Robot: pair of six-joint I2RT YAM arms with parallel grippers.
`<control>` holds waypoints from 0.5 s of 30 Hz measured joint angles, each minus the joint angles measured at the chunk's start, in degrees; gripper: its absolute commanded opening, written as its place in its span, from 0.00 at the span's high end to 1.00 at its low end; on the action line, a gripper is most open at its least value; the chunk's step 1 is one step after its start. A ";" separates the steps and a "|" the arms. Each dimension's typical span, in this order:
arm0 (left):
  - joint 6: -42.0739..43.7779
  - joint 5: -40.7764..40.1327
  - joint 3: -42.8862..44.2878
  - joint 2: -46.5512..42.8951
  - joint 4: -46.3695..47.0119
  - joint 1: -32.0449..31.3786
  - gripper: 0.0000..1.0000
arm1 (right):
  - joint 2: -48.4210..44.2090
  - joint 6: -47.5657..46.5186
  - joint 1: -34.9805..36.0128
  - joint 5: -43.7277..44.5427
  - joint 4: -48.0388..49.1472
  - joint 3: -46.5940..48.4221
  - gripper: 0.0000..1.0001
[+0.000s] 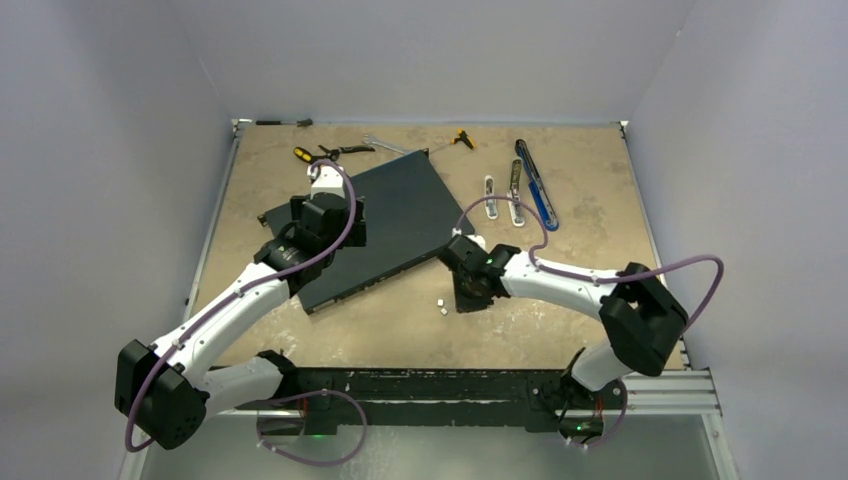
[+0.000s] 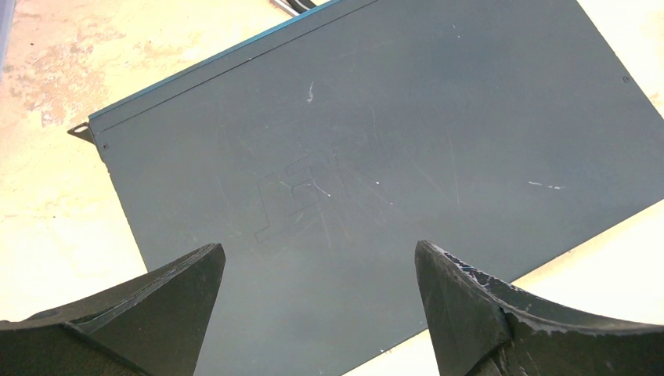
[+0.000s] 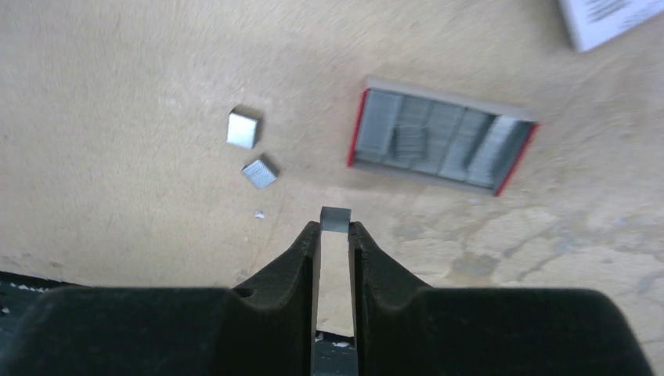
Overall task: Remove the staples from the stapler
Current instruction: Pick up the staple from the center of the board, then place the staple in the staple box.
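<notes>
My right gripper (image 3: 335, 231) is shut on a small silver-grey block of staples (image 3: 335, 218) at its fingertips, just above the tan table. Two more loose staple blocks (image 3: 243, 129) (image 3: 259, 172) lie to its left; they show as white specks in the top view (image 1: 442, 306). The blue and black stapler (image 1: 536, 185) lies at the back right, with two silver strip parts (image 1: 489, 197) (image 1: 516, 195) beside it, far from both grippers. My left gripper (image 2: 321, 258) is open and empty above a dark flat panel (image 2: 376, 157).
A small red-edged open box (image 3: 442, 145) full of staple strips lies just beyond the right gripper. A white printed item (image 3: 607, 16) is near the right gripper. Screwdrivers and hand tools (image 1: 330, 152) lie along the back edge. The dark panel (image 1: 400, 215) fills the table's left middle.
</notes>
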 measured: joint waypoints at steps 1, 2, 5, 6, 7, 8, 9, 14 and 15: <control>0.00 0.00 0.00 0.00 0.00 0.00 0.10 | -0.76 -0.17 -1.09 0.22 -0.31 0.00 0.79; 0.00 0.00 0.00 0.00 0.02 0.00 0.10 | -1.60 -0.39 -2.01 0.55 -0.57 0.00 0.79; 0.00 0.02 0.00 0.00 0.00 0.00 0.10 | -3.41 -1.44 -4.79 1.53 -0.94 0.00 0.79; 0.00 0.02 0.00 0.00 0.02 0.00 0.10 | -3.74 -1.86 -5.64 1.75 -0.92 0.00 0.79; 0.00 0.02 0.00 0.00 0.02 0.00 0.10 | -3.78 -2.21 -6.27 2.01 -0.92 0.00 0.79; 0.00 0.02 0.00 0.00 0.02 0.00 0.10 | -3.69 -2.58 -6.82 2.36 -0.90 0.00 0.79; 0.00 0.02 0.00 0.00 0.02 0.00 0.10 | -3.45 -3.02 -7.26 2.64 -0.90 0.00 0.79; 0.00 0.02 0.00 0.00 0.02 0.00 0.10 | -1.73 -4.44 -7.85 3.39 -0.92 0.00 0.79; 0.00 0.02 0.00 0.00 0.02 0.00 0.10 | -1.38 -4.63 -7.96 3.76 -0.92 0.00 0.79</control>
